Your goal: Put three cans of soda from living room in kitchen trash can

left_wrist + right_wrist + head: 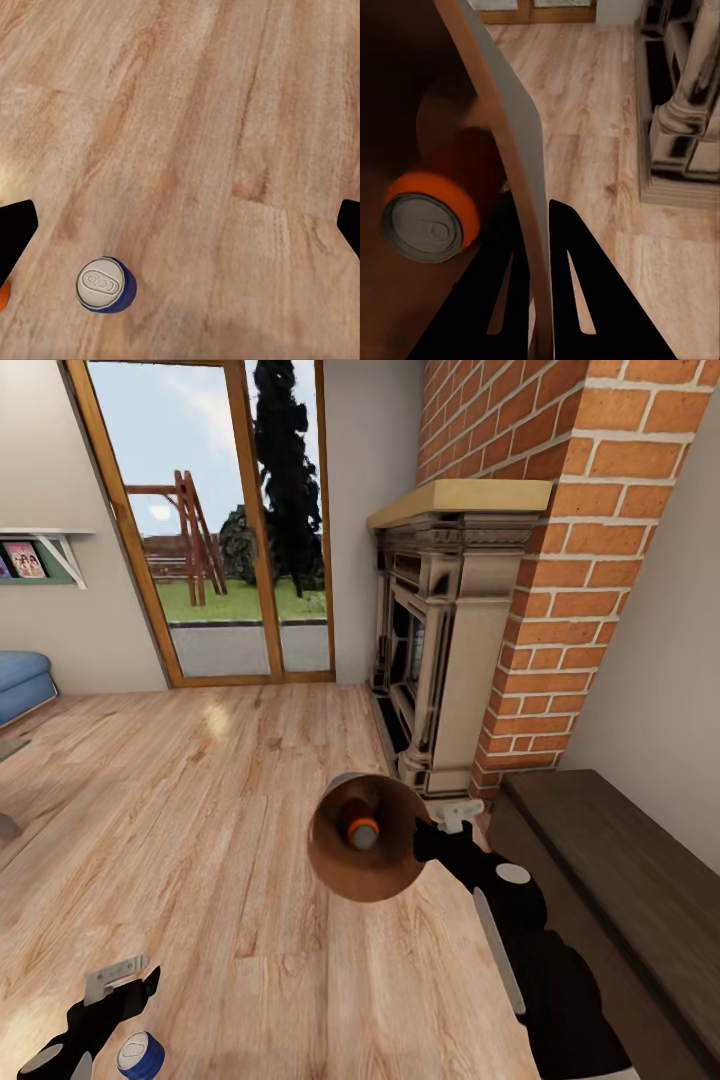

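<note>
My right gripper (441, 826) is shut on the rim of the tash can (331, 865), holding it off the floor with its glossy brown mouth tipped toward the head camera. One orange can of soda (362, 832) lies inside it. The right wrist view shows that can of soda (432, 218) on its side against the brown wall, with the gripper (537, 251) pinching the tash can's rim (514, 120). A second can of soda (140, 1056), blue-sided with a silver top, stands on the wood floor. My left gripper (122, 985) hangs open well above that can (106, 285).
This is the living room: a carved stone fireplace (440, 650) and brick chimney (600, 560) stand ahead right, with a dark low bench (620, 870) at the right. Glass doors (230, 530) are ahead, and a blue sofa (20, 685) is far left. An orange sliver (2, 297) shows at the left wrist view's edge.
</note>
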You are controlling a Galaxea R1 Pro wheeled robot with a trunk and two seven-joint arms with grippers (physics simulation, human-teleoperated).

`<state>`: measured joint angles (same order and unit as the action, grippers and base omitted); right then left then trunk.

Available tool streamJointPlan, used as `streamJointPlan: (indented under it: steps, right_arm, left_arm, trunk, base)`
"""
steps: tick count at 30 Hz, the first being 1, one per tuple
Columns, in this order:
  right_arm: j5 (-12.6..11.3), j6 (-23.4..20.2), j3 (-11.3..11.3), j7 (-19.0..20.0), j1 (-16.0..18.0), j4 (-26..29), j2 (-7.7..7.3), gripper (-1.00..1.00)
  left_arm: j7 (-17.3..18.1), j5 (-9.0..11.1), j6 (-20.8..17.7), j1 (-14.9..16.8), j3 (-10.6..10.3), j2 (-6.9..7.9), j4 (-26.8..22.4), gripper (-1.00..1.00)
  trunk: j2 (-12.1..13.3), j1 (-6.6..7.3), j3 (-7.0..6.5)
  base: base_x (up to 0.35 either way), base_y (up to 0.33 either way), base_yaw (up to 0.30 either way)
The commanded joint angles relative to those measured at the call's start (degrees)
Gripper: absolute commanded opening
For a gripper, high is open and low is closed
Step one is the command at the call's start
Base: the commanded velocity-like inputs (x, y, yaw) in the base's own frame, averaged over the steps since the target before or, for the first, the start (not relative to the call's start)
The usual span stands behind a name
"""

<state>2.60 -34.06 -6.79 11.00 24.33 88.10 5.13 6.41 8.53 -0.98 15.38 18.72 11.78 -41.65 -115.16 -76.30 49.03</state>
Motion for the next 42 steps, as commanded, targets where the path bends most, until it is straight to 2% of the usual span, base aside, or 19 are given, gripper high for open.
streamJointPlan:
  steps: [1,5,9,23,39,42]
  right_arm:
    - [-0.6,-0.5,-0.3,0.4,0.0,0.6,0.0,-1.0]
    - [-0.5,-1.2,-2.2,0.4,-0.2,2.1,-0.11,-1.0]
    - [-0.5,-1.4,-2.7,-0.1,-0.3,2.5,-0.11,-1.0]
    - [-0.1,-1.5,-3.0,-0.6,-0.4,2.5,-0.12,-1.0]
    - [-0.1,-1.5,-3.0,-0.5,-0.4,2.5,-0.12,-1.0]
    - [-0.1,-1.5,-3.0,-0.5,-0.4,2.5,-0.12,-1.0]
  left_arm:
    - [0.0,0.0,0.0,0.0,0.0,0.0,0.0,1.0]
    - [0.0,0.0,-0.1,0.0,0.0,0.0,0.0,1.0]
    - [0.0,0.0,-0.6,0.0,0.0,0.0,0.0,1.0]
    - [-0.2,0.1,-1.8,0.0,0.0,0.02,-0.3,1.0]
    - [-0.5,0.2,-1.9,0.0,0.3,0.0,-0.3,1.0]
    - [-0.5,0.2,-1.9,0.0,0.3,0.0,-0.2,1.0]
  trunk:
    - [0.0,0.0,-0.01]
    - [0.0,0.0,-0.01]
    - [0.0,0.0,-0.01]
    - [0.0,0.0,-0.01]
    - [0.0,0.0,-0.01]
    - [-1.2,-0.66,0.53]
  base:
    - [0.0,0.0,0.0]
    - [0.0,0.052,0.0]
    - [0.0,0.191,0.0]
    - [0.083,0.232,0.0]
    - [0.013,0.02,0.0]
    - [0.0,0.001,0.0]
